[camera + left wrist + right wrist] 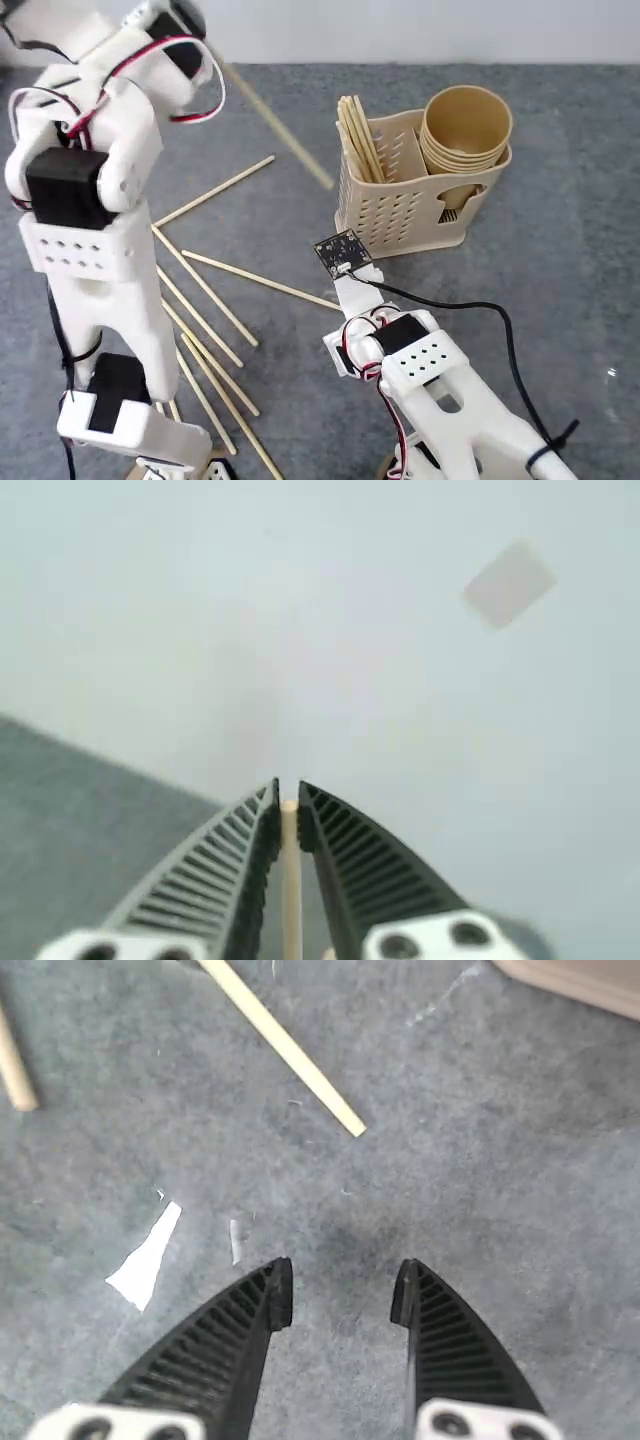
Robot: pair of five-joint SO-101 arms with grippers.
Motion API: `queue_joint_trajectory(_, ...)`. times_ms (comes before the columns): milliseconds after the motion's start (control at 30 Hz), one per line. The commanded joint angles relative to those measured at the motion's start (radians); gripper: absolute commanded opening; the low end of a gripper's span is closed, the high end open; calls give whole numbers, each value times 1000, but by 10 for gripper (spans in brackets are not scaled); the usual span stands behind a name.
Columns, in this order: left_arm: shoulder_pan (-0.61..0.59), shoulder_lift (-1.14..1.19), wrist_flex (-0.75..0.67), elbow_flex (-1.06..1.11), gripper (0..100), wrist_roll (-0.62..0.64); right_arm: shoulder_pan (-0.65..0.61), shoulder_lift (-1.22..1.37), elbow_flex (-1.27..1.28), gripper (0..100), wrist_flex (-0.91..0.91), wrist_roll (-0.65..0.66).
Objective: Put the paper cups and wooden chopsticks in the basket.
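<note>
Evidently the chopstick step was in hand, the cups being done: the paper cups (467, 125) sat stacked in the wide compartment of the basket (395, 215), and a bundle of stowed chopsticks (357, 140) stood upright in its narrow compartment at the opposite end. The left gripper (288, 795) was raised, its jaws clamped tight on one held chopstick (290, 880). In the high view that stick (278, 128) slanted down toward the basket, its lower tip just short of the end holding the stowed chopsticks. The right gripper (342, 1290) hung low over the grey mat (480, 1160) just beside the basket's front wall, its jaws partly open with nothing between them. Several loose chopsticks (205, 285) lay scattered on the mat, off the basket's chopstick end and well apart from it.

By my reading, the next move called for carrying the held stick's lower tip over the rim of the narrow compartment and tipping it more upright before letting go. Otherwise it would likely catch on the wall or fall outside. The loose sticks would then need picking up in turn.
</note>
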Motion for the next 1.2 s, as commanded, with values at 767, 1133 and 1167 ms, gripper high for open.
queue_joint_trajectory(767,178,-60,-374,453,163,-178,7,-21,-3,182,-1,14)
queue_joint_trajectory(1133,140,-232,-229,461,192,-163,7,-21,-3,182,-1,14)
queue_joint_trajectory(1167,124,-239,-196,461,187,-146,7,-21,-3,182,-1,14)
